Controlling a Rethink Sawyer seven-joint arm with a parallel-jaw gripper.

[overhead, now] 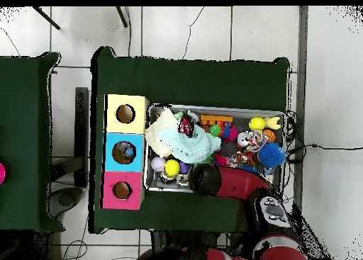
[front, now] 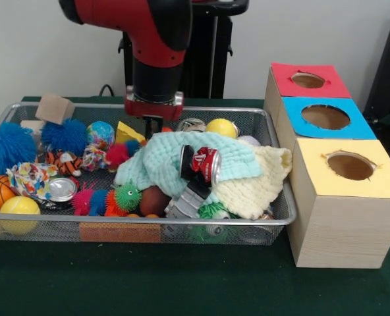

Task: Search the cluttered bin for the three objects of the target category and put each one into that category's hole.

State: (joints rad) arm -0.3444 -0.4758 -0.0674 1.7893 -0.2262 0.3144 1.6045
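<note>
Silver wire-mesh bin (front: 274,220), cluttered; gripper (front: 153,125) hung over its far side, finger state indiscernible; blue-topped hole (front: 325,116) alongside.

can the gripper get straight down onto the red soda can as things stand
Probably yes. The red soda can lies on top of the mint green cloth with nothing covering it, and the gripper hangs just behind it in the wire bin.

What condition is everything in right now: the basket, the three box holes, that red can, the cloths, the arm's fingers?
Wire basket: full, cluttered.
Blue hole: uncovered.
Red hole: uncovered.
Yellow hole: uncovered.
Red can: lying sideways on the cloths.
Mint cloth: crumpled.
Cream cloth: draped over the rim.
Gripper: above the toys; fingers unclear.
</note>
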